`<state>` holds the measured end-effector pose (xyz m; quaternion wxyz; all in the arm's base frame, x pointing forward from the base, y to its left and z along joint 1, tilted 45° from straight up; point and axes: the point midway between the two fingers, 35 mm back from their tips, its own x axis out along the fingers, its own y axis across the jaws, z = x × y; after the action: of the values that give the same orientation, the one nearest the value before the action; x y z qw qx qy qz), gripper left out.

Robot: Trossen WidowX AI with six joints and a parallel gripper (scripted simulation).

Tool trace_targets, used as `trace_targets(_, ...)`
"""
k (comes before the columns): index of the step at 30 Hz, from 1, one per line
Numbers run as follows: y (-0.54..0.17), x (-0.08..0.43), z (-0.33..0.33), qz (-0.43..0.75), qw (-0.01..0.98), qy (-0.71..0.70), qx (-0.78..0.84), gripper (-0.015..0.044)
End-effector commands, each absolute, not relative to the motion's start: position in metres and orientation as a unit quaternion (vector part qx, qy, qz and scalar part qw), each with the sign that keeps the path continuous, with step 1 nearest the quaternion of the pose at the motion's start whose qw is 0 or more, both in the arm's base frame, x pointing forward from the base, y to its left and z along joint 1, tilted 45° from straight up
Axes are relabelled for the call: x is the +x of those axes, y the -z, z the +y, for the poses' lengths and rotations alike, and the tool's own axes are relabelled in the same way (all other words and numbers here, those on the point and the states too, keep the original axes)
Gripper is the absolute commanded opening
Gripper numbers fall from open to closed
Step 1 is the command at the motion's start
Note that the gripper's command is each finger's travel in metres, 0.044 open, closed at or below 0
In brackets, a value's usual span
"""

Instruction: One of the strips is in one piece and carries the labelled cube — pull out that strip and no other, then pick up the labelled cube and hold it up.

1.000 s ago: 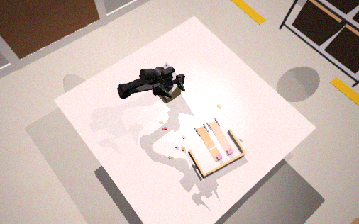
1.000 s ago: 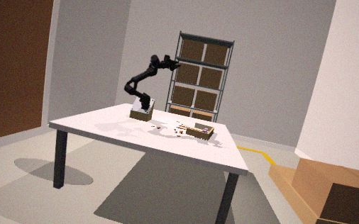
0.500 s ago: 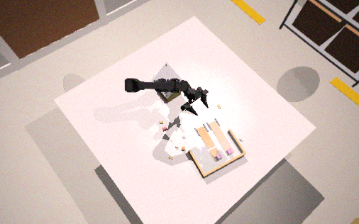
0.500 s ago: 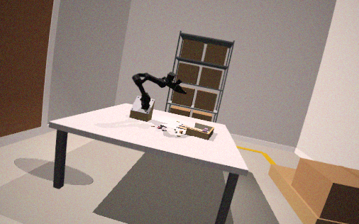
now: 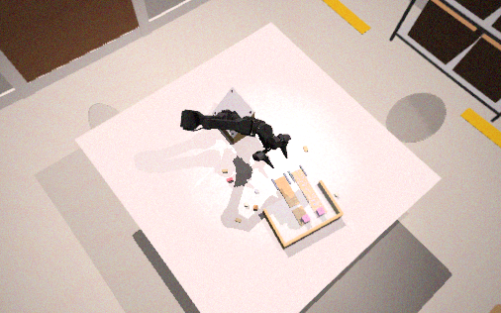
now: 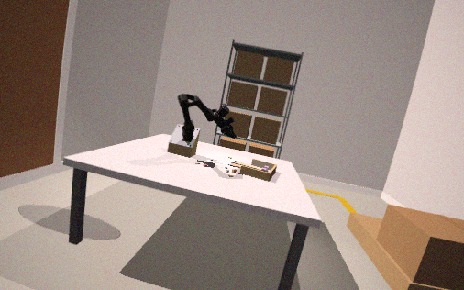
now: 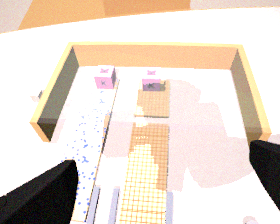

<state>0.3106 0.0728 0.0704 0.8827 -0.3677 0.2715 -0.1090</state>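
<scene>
My gripper (image 5: 279, 162) (image 6: 235, 137) (image 7: 164, 160) is open and empty, above the near ends of the two strips. In the wrist view, the left strip (image 7: 84, 160) (image 5: 306, 188) is pale with blue specks and shows no gap; glare washes out part of it. A pink cube (image 7: 105, 78) (image 5: 321, 211) with dark marks is at its far end. The right strip (image 7: 151, 165) (image 5: 286, 190) has a grid pattern. A gap parts it from a short far piece (image 7: 153, 104), where another marked pink cube (image 7: 151, 81) (image 5: 305, 218) stands. The marks are too blurred to read.
A low wooden wall (image 5: 315, 232) (image 6: 257, 172) (image 7: 156, 45) surrounds the far ends on three sides. Grey guide rails (image 7: 92, 205) (image 7: 169, 207) flank the near ends. Small loose blocks, one red (image 5: 230, 180) and one orange (image 5: 255, 208), lie outside it; a tan one (image 5: 305, 149) lies near the gripper.
</scene>
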Motion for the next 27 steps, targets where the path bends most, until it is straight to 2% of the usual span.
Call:
trace_targets(1, -0.063, 0.319, 0.076, 0.292, 0.88, 0.111, -0.358, 0.0321)
trace_targets(13, -0.001, 0.38, 0.092, 0.458, 0.824, 0.168, -0.286, 0.0006)
trace_targets(27, 0.075, 0.399, 0.076, 0.609, 0.699, 0.31, -0.211, 0.0)
